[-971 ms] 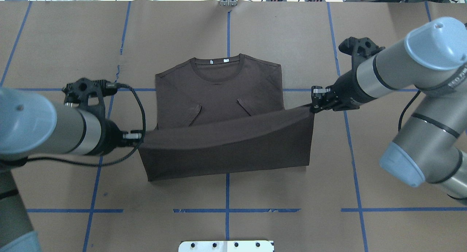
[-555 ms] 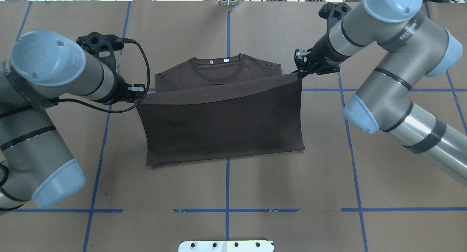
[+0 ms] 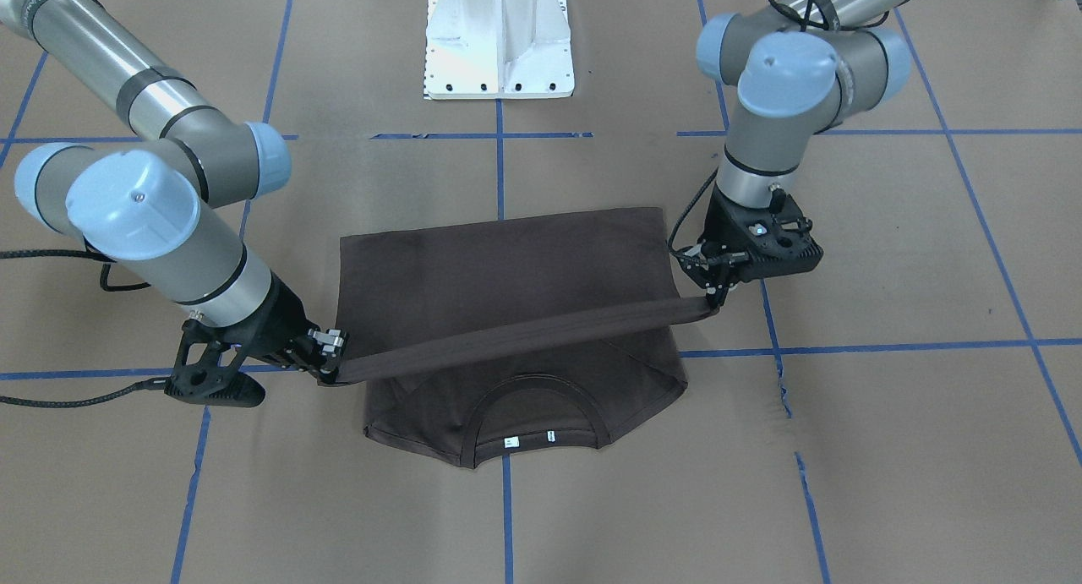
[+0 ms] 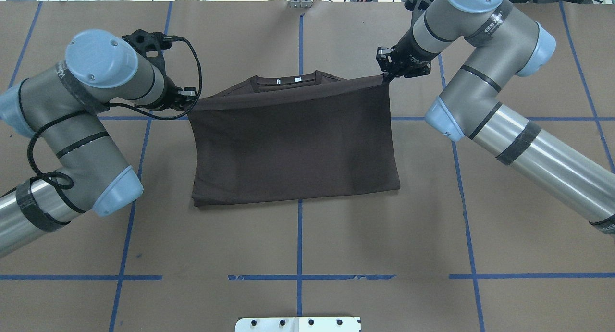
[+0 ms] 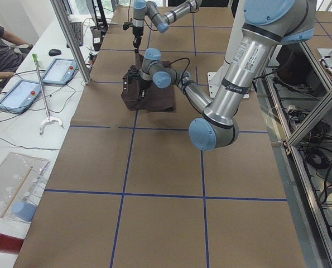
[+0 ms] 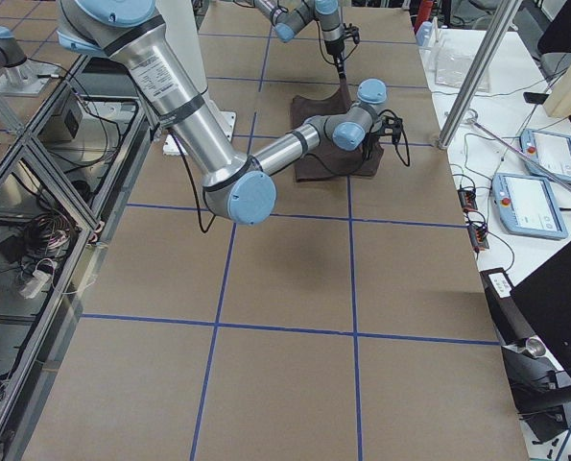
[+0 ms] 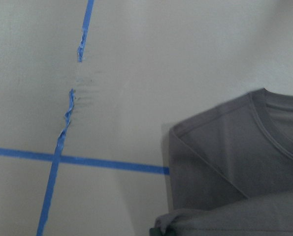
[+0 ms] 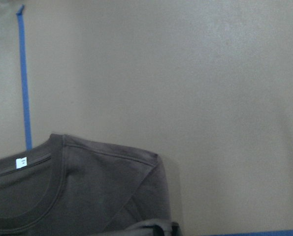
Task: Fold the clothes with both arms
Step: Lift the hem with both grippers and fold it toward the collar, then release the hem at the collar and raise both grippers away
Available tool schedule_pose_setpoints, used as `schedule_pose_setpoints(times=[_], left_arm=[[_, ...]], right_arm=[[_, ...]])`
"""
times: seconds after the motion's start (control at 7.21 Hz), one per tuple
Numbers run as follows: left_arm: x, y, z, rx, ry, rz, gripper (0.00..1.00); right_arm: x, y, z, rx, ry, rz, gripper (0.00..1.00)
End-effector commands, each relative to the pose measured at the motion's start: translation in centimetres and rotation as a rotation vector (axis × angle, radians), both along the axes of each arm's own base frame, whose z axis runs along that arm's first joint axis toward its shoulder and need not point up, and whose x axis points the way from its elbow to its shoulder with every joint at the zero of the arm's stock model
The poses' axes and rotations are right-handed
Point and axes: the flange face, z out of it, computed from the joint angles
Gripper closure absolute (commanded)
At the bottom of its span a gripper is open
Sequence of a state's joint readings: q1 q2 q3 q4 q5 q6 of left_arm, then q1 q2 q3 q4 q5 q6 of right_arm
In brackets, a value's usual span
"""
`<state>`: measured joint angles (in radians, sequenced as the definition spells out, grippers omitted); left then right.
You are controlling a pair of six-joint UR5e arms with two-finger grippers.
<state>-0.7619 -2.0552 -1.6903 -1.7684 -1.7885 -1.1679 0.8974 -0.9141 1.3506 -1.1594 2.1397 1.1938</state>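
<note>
**Inspector:** Both hem corners are sitting farther toward the collar [image 8: 58, 162] than a moment ago, and the chest is now covered. Finger condition?

**Operator:** The left gripper [image 4: 191, 98] is pinching the hem's left corner, fingers pressed onto the cloth. The right gripper [image 4: 386, 75] is doing the same at the right corner. The hem is stretching taut between them, raised off the table [image 4: 336, 250], with the right corner leading.

**Inspector:** And the T-shirt [image 4: 293, 149]?

**Operator:** It is lying mid-table, its lower half doubling over the upper. Only the collar and shoulder line are showing beyond the hem.

**Inspector:** Recommendation?

**Operator:** In my judgement the left side is needing to catch up. Both arms should be holding tension while lowering, so the hem is landing square along the shoulders before either pinch is opening — otherwise the edge is likely skewing.
</note>
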Motion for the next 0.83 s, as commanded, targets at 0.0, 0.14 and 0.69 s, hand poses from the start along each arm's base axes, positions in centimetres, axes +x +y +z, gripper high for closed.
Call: schedule_pose_setpoints(times=[0.0,0.14,0.69], left_arm=[[1.0,-2.0,1.9,-0.005,-0.010,-0.012,1.00],[1.3,-2.4,1.4,-0.005,-0.009,-0.013,1.00],[2.1,-3.8,-0.9,0.002,0.010,-0.028,1.00]], right_arm=[[-0.5,-0.8,2.5,-0.030,0.028,0.004,1.00],[-0.7,-1.2,1.2,-0.019,0.019,0.005,1.00],[-2.3,-2.3,-1.3,0.005,0.001,0.000,1.00]])
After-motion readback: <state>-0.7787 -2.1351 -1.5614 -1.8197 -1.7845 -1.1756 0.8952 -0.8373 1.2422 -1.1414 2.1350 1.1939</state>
